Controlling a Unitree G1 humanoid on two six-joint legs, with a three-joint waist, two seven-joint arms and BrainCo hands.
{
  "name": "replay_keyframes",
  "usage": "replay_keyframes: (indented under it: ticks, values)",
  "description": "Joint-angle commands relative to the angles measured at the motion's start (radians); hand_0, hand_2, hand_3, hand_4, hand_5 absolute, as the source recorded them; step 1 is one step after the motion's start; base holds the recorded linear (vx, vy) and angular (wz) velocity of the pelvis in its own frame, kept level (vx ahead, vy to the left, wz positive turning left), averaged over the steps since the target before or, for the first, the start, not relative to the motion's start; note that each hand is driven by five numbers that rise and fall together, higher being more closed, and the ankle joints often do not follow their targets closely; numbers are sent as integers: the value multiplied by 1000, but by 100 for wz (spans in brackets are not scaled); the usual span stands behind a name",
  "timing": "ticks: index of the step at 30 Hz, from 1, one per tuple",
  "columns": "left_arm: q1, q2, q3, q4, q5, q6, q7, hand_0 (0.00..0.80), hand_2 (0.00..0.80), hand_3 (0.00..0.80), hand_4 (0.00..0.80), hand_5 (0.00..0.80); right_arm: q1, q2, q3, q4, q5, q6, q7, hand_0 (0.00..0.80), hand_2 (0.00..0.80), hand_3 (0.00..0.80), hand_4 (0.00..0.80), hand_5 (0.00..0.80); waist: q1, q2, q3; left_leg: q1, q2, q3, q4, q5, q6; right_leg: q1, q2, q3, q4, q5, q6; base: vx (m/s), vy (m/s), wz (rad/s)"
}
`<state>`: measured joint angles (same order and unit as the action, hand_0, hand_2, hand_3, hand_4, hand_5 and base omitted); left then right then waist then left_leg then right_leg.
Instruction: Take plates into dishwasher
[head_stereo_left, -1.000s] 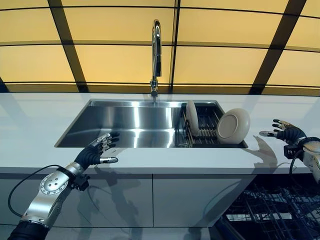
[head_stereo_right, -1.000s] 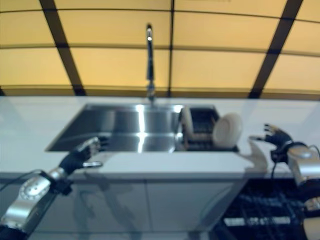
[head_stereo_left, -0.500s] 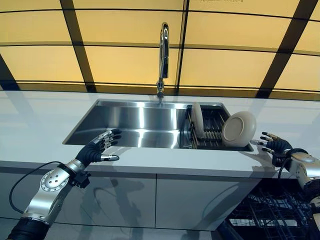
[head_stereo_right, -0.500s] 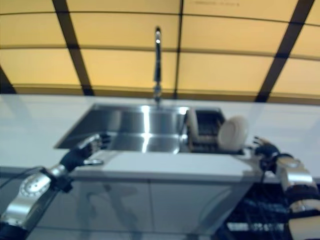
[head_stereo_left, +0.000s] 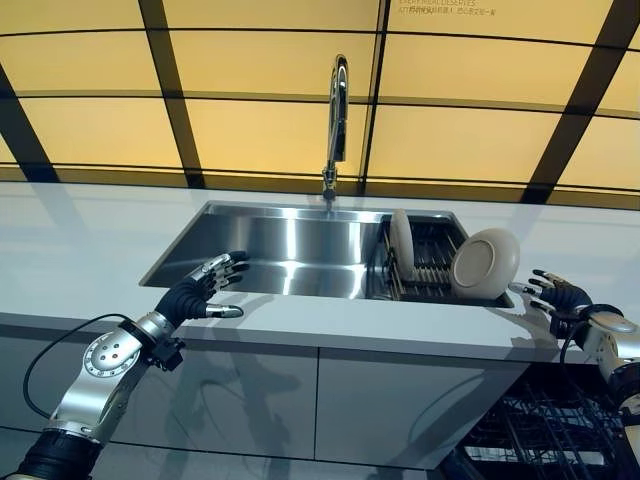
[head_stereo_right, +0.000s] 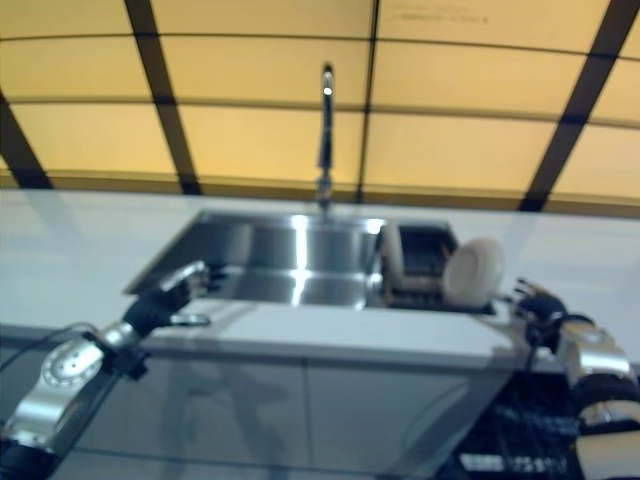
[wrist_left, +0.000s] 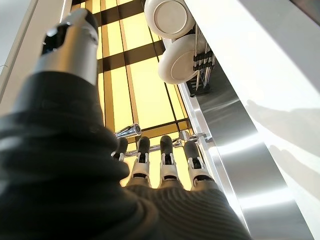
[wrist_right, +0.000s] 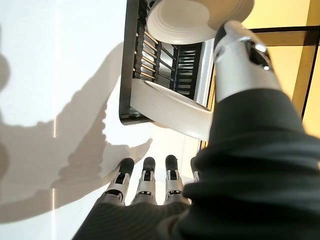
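Two white plates stand in a dark dish rack (head_stereo_left: 425, 265) at the right end of the sink. One plate (head_stereo_left: 401, 243) is upright and edge-on; the other plate (head_stereo_left: 485, 264) leans at the rack's right end, its underside facing me. My right hand (head_stereo_left: 560, 295) is open, fingers spread, over the counter just right of the leaning plate and apart from it. In its wrist view both plates (wrist_right: 200, 20) (wrist_right: 172, 107) show past the straight fingers (wrist_right: 145, 182). My left hand (head_stereo_left: 192, 296) is open at the sink's front left rim, holding nothing.
A steel sink (head_stereo_left: 280, 250) is set in a white counter (head_stereo_left: 80, 250), with a tall faucet (head_stereo_left: 338, 110) behind it. The dishwasher's dark wire rack (head_stereo_left: 545, 440) stands pulled out at the lower right, below the counter. Amber wall panels rise behind.
The camera has shifted, so the whole scene sits further right and lower. My right hand has come in nearer the leaning plate and down to the counter. The left hand stays at the sink rim.
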<state>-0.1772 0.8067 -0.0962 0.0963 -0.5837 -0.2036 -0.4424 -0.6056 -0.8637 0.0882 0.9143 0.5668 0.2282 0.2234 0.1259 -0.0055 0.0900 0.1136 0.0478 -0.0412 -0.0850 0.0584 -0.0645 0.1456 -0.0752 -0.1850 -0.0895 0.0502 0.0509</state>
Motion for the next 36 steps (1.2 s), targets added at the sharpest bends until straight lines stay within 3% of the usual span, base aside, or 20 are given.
replay_keyframes:
  ticks: [1, 25, 36]
  values:
    - [-94, 52, -19, -52, -60, -35, -10, 0, 0, 0, 0, 0, -71, -1, 52, 34, 35, -7, -1, 0, 0, 0, 0, 0, 25, -12, -27, -14, -8, -17, -2, -14, 8, 16, -56, -13, 5, 9, 44, 36, -13, 0]
    - [-77, 46, -42, -72, -65, -37, -26, 0, 0, 0, 0, 0, -165, -4, 92, 14, 37, 14, -18, 0, 0, 0, 0, 0, 50, 2, 13, -26, -6, -56, -2, -1, 4, 20, -61, -35, 7, 4, 34, 30, -2, 2]
    - [-57, 28, -52, -83, -53, -26, -18, 0, 0, 0, 0, 0, -216, -2, 139, 2, 4, 77, -18, 0, 0, 0, 0, 0, 65, -1, 25, -21, -7, -74, -2, 2, 5, 29, -63, -46, 15, -3, 29, 69, 12, 3]
